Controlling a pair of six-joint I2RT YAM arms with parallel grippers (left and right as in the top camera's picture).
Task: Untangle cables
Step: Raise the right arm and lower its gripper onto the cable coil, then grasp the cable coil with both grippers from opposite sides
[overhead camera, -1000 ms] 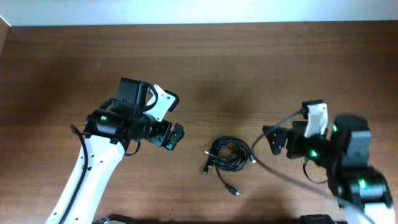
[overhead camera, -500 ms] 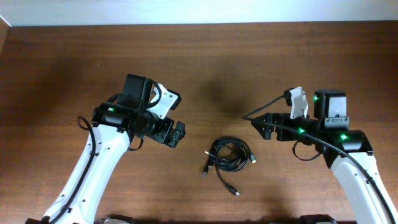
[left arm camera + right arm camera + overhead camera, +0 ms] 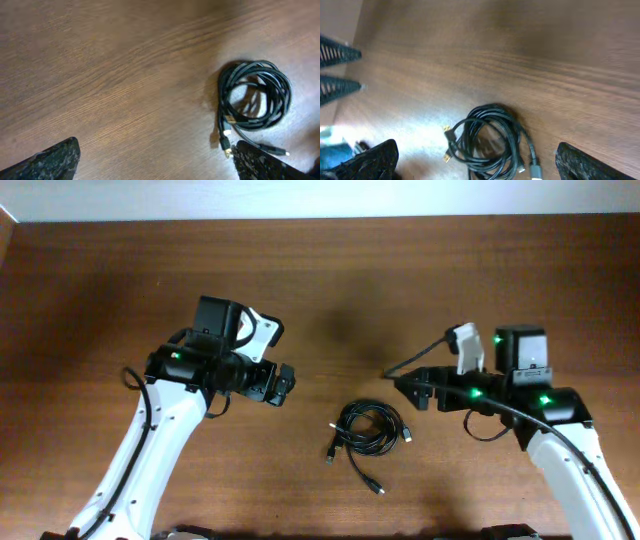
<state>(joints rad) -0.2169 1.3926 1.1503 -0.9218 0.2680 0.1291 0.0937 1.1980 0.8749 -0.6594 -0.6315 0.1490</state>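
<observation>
A tangle of black cables (image 3: 370, 430) lies coiled on the wooden table (image 3: 330, 290), with loose plug ends trailing toward the front. It shows in the left wrist view (image 3: 254, 104) at the right and in the right wrist view (image 3: 487, 140) at the bottom centre. My left gripper (image 3: 283, 384) is open and empty, to the left of the coil. In its own view (image 3: 159, 162) the right finger is near a gold plug. My right gripper (image 3: 413, 387) is open and empty, just right of the coil and above the table; its jaws (image 3: 479, 161) straddle the coil in its own view.
The table's far edge meets a pale wall (image 3: 320, 198) at the top. Black slatted objects (image 3: 335, 70) show at the left edge of the right wrist view.
The right arm has swung down and left, bringing its gripper next to the coil. The left gripper has shifted slightly. The cables have not moved.
</observation>
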